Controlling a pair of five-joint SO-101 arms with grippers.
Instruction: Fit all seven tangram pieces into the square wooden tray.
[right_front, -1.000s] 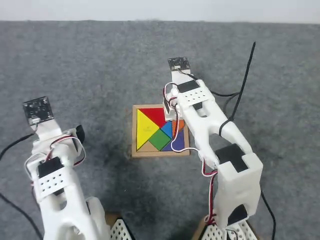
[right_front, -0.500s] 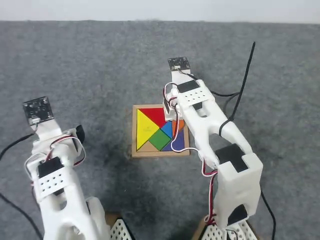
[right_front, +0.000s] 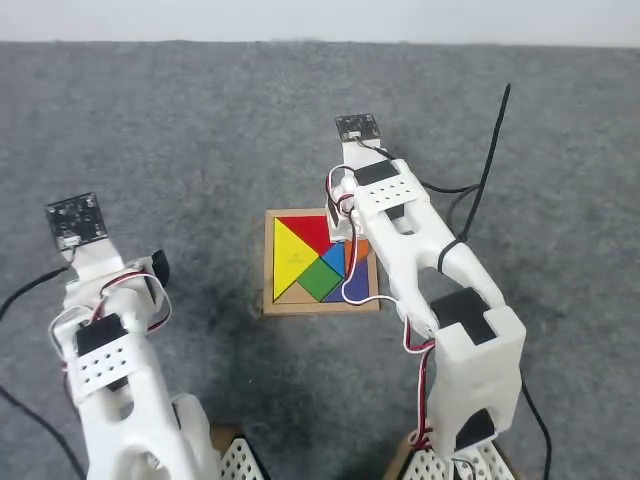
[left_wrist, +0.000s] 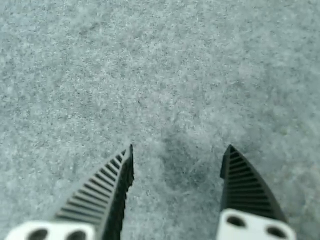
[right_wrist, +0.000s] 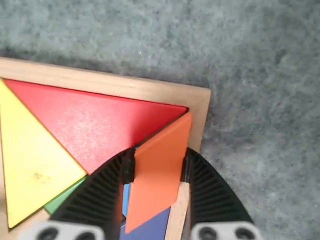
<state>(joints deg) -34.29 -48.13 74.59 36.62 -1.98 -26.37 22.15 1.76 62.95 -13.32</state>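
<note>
**A:** Anything shift in the last second?

**B:** Nothing I can see. The right gripper (right_wrist: 157, 163) stays clamped on the orange parallelogram (right_wrist: 159, 175). That piece is at the far right corner of the wooden tray (right_wrist: 100, 81), along its right rim, with its tip against the red triangle (right_wrist: 95, 120).

**A:** Seated?

**B:** I'd say not. It looks tipped, with one edge over the rim.

**A:** The other arm?

**B:** The left gripper (left_wrist: 180, 150) hangs spread and empty over the grey mat (right_front: 150, 130), well apart from the tray.

**A:** So?

**B:** The yellow triangle (right_front: 290, 262) and green square (right_front: 320, 278) lie flat. The stillness suggests the fit is stalled on this slot.
</note>
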